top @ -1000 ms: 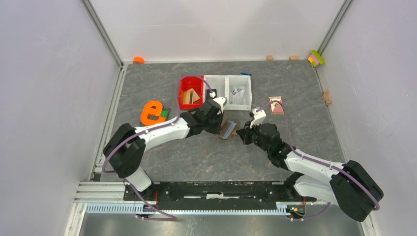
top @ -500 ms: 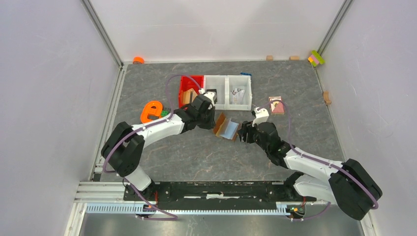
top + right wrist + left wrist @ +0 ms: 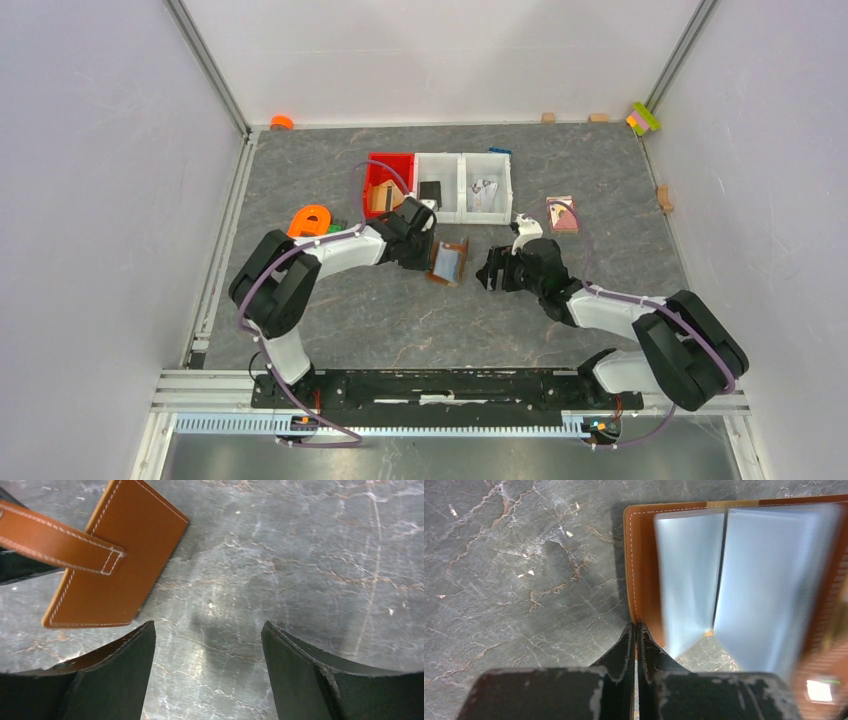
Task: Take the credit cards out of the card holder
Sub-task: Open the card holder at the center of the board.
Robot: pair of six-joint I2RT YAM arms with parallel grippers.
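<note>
The card holder [image 3: 449,262], a brown leather wallet with pale grey-blue lining, hangs open at the middle of the table. My left gripper [image 3: 430,256] is shut on its brown left edge [image 3: 640,595], and the fingertips [image 3: 630,636] pinch the leather. The grey-blue sleeves [image 3: 744,580] fan open and look blurred. No credit cards show in any view. My right gripper [image 3: 491,273] stands open just right of the wallet, with only bare table between its fingers [image 3: 125,652]. The wallet's back [image 3: 125,545] and snap tab [image 3: 55,540] lie up and left of the right gripper [image 3: 207,650].
A red bin [image 3: 378,172] and two white bins [image 3: 465,165] stand behind the wallet; a black square piece [image 3: 431,190] lies in one white bin. An orange shape [image 3: 312,220] lies at the left and a pink-red picture card [image 3: 562,215] at the right. Small blocks [image 3: 643,118] line the far edge.
The right gripper has opened and let go of the wallet. The left gripper keeps hold of the wallet, which has swung open and shifted slightly left.
</note>
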